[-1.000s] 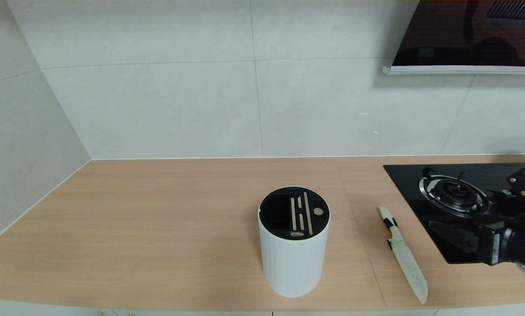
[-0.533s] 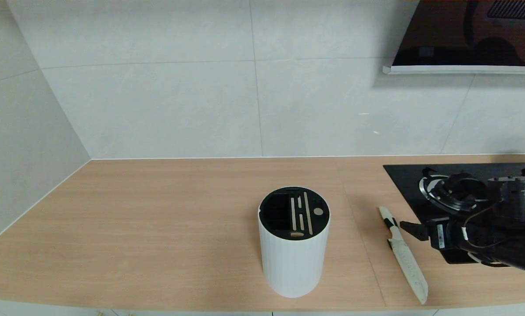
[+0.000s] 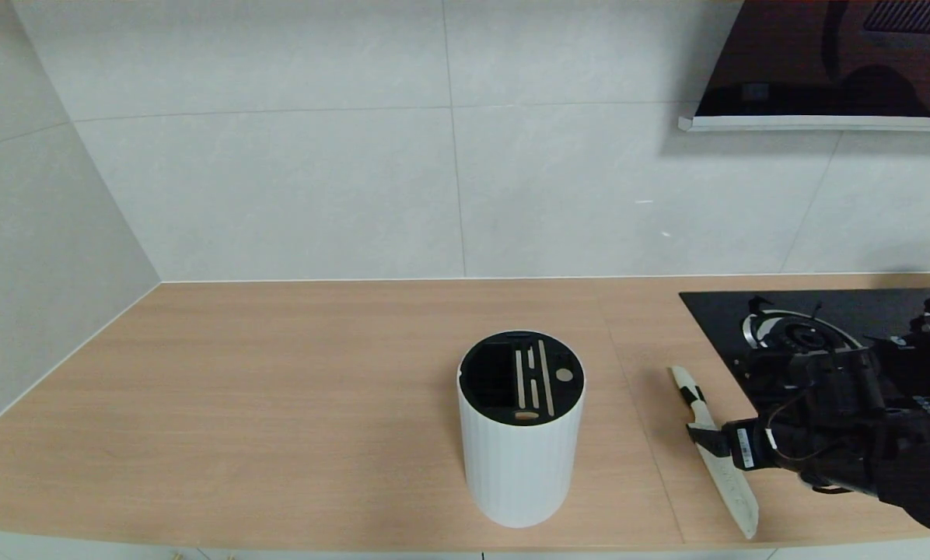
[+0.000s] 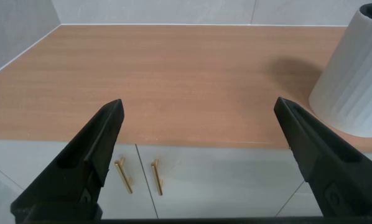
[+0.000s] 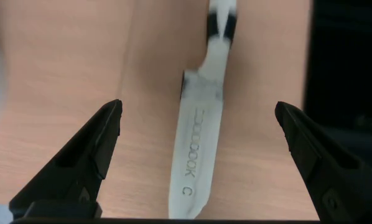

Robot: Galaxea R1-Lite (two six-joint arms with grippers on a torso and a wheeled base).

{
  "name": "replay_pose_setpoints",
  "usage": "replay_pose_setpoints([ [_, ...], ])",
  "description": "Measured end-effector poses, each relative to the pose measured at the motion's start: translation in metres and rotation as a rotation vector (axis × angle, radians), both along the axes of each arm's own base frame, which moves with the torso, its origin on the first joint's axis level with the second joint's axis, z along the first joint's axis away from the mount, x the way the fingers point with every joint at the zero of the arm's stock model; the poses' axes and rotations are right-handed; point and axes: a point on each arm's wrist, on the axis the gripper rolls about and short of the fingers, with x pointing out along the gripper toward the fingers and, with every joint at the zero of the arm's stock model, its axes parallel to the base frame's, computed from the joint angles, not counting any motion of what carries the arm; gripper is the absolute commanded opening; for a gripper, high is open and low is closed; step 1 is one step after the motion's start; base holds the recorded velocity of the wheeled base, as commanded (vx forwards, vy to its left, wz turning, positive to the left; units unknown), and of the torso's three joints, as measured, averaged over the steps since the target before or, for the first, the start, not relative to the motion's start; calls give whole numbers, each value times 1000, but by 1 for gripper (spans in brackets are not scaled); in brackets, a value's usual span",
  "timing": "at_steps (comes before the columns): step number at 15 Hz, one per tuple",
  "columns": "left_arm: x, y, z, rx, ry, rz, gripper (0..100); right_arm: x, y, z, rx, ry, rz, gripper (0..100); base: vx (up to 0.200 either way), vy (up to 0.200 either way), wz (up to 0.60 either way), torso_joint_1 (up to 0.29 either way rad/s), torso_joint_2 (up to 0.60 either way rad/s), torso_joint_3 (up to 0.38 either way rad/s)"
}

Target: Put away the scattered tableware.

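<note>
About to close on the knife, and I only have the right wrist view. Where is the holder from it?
Observer: The holder stands upright on the counter, to the robot's left of the knife and apart from it.
Operator: Is there room in its top?
Observer: Its black top has narrow slots beside a large opening, and nothing sticks out of them.
</note>
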Motion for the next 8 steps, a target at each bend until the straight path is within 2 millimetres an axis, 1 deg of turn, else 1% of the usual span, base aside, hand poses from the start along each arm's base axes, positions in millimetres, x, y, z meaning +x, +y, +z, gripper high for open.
replay_pose_setpoints([
  [3, 0, 0, 0, 0, 0, 0, 100, 4, 3, -14, -20, 28, -8, 100, 0, 0, 0, 0, 0, 0],
  [6, 0, 0, 0, 0, 0, 0, 100, 14, 5, -25, -38, -22, -39, 100, 0, 0, 0, 0, 0, 0],
  [8, 0, 0, 0, 0, 0, 0, 100, 20, 6, -36, -58, -39, -67, 100, 0, 0, 0, 0, 0, 0],
])
